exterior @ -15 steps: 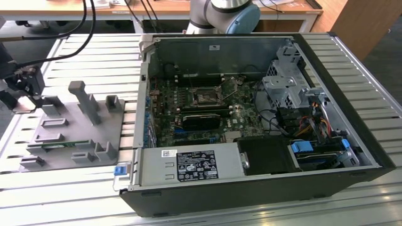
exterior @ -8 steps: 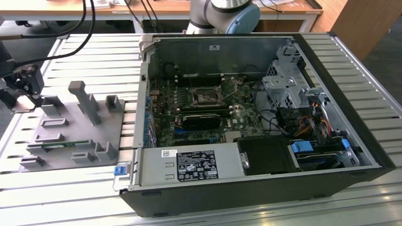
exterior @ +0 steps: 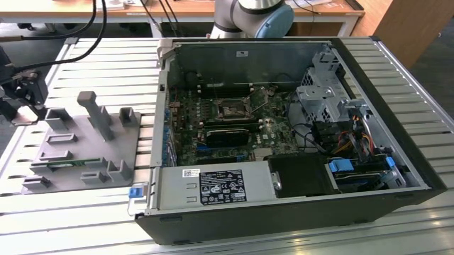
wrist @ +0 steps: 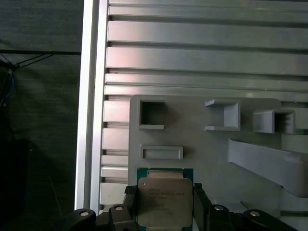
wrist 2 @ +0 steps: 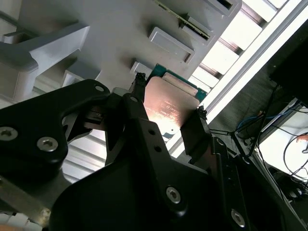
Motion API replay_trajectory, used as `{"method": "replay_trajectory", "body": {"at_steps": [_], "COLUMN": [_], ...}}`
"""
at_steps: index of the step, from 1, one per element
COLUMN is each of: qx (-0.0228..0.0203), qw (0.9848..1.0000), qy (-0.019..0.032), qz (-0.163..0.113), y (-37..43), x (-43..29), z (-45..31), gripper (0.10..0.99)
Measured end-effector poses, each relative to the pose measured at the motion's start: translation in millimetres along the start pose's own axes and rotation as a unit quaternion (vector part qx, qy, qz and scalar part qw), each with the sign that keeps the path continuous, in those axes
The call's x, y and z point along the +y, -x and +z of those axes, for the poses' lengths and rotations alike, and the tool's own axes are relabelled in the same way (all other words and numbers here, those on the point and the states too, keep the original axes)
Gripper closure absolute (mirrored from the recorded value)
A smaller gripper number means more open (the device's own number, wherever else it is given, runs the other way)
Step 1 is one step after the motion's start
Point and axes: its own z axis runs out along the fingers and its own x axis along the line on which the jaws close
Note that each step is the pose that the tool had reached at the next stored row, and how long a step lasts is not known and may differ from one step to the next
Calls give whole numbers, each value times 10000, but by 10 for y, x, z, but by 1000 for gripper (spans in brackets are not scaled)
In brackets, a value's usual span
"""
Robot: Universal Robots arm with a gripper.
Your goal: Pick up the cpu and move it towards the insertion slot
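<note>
One cpu (wrist: 165, 202), one tray (exterior: 74, 149), one insertion slot (exterior: 233, 110)

In the exterior view the tray (exterior: 71, 153) sat on the slatted table (exterior: 106, 69), at nine o'clock from the open case (exterior: 284, 223); the insertion slot (exterior: 233, 110) lay inside the case. In the first wrist view the cpu (wrist: 164, 199) sat between the fingers of the gripper (wrist: 163, 204), over the tray.

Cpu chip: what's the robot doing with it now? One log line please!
pincer: shut on cpu | where: at edge of grey tray | lifted: yes | insertion slot: in computer case, away from cpu
</note>
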Motion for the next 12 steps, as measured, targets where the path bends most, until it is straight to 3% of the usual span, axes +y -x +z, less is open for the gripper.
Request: {"method": "replay_trajectory", "body": {"at_steps": [12], "qx": [0], "qw": [10000], "qy": [0], "qz": [0], "y": [0], "x": [5], "z": [-82], "gripper": [541]}}
